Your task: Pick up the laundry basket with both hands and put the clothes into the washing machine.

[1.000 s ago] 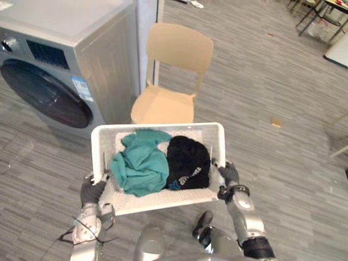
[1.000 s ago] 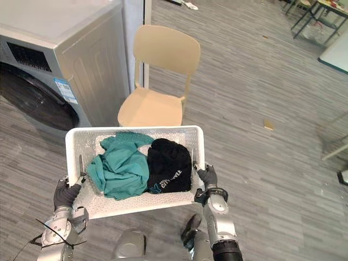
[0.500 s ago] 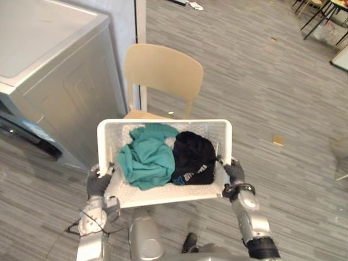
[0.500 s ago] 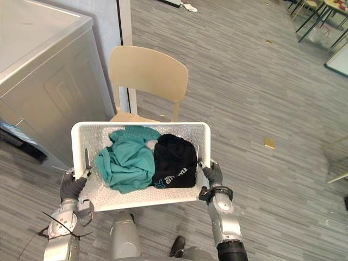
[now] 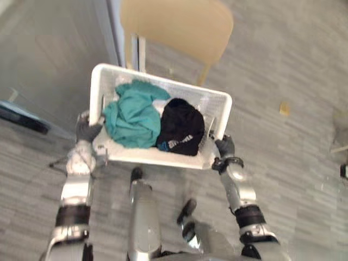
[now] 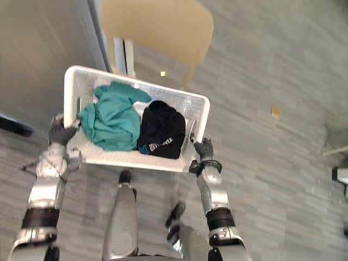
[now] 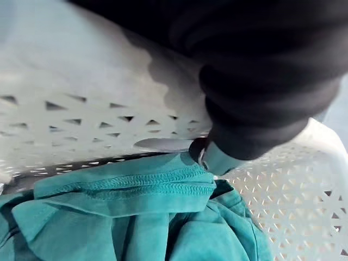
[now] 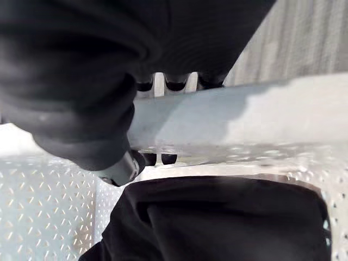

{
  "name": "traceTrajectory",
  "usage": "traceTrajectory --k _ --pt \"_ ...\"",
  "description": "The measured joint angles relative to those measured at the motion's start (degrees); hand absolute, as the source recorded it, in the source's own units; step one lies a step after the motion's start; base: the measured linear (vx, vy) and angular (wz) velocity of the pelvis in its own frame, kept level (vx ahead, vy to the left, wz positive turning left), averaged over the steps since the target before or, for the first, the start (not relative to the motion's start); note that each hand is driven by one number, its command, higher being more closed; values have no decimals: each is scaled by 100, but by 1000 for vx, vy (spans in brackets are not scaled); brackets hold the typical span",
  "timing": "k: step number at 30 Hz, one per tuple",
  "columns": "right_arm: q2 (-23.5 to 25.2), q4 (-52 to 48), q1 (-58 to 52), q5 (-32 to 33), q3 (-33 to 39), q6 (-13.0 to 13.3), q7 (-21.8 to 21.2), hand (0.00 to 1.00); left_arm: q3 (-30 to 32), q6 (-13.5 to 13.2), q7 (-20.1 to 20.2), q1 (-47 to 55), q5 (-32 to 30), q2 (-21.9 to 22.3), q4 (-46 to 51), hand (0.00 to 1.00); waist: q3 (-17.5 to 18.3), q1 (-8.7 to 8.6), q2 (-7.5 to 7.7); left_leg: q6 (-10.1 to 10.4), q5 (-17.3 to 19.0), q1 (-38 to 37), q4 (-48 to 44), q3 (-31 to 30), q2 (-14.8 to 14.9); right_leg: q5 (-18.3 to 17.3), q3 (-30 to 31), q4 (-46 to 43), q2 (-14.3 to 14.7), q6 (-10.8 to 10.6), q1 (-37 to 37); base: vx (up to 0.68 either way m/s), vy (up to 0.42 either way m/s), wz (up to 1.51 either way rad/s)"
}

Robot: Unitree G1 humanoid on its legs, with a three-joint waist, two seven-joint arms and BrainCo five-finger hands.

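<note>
I hold a white perforated laundry basket (image 5: 163, 89) off the floor between both hands. In it lie a crumpled teal garment (image 5: 128, 117) on the left and a black garment (image 5: 180, 126) with pale print on the right. My left hand (image 5: 86, 129) is curled over the basket's left rim, its thumb (image 7: 217, 159) reaching inside beside the teal cloth (image 7: 136, 217). On the right rim my right hand (image 5: 224, 147) grips with fingers (image 8: 176, 82) hooked over the edge and the thumb (image 8: 122, 168) inside, just above the black garment (image 8: 217, 223).
A grey washing machine (image 5: 43, 49) stands at the left, its dark door edge (image 5: 24, 120) showing low down. A beige wooden chair (image 5: 176, 24) stands right behind the basket. Grey plank floor (image 5: 283, 65) opens out to the right, with a small tan scrap (image 5: 284, 108) on it.
The view has tipped downward and nearer to the machine and chair. The basket now sits tilted, its left end higher and farther out; both hands keep their hold on the rims.
</note>
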State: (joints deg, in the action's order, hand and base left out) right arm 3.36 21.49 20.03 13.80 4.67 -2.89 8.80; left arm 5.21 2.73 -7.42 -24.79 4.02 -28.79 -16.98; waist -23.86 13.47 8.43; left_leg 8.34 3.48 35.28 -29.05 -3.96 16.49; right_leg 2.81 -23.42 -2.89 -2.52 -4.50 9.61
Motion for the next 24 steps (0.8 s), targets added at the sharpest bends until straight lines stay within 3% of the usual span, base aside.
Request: traceTrajectory --k 3,9,15,16,20,24 --pt "-121 18 421 148 81 -24 123 100 -546 184 4 -1202 -9 -448 -476 100 -264 -8 87 -95 -97 362 -184 -102 107 124 -83 -68 105 -38 282 29 -45 -13" --pt "-292 9 1352 610 440 159 309 100 -992 108 106 -3249 -4 -605 -1336 100 -438 -30 84 -68 -108 991 -291 -367 304 199 -412 -206 288 61 739 9 -50 -5" --pt "-390 17 1813 864 364 404 372 100 -975 -58 106 -3660 468 -831 -1730 100 -558 -15 98 31 -259 1220 -67 -413 386 199 -651 -234 347 63 1041 32 -79 -2" --pt "-519 318 2275 885 342 479 380 100 -956 -89 125 -3925 847 -869 -2107 100 -559 -13 100 110 -426 1220 236 -441 453 197 -909 -410 349 65 1202 65 -104 5" --pt "-672 646 2587 925 320 514 380 100 -941 -98 239 -4110 929 -868 -2328 100 -561 -11 103 124 -533 1219 435 -416 483 182 -974 -437 349 87 1264 26 -35 3" --pt "-754 1062 2911 1057 267 518 359 100 -944 -68 431 -4417 923 -932 -2655 100 -577 -26 144 157 -584 1231 536 -354 554 24 -1188 -538 344 280 1283 22 -30 9"
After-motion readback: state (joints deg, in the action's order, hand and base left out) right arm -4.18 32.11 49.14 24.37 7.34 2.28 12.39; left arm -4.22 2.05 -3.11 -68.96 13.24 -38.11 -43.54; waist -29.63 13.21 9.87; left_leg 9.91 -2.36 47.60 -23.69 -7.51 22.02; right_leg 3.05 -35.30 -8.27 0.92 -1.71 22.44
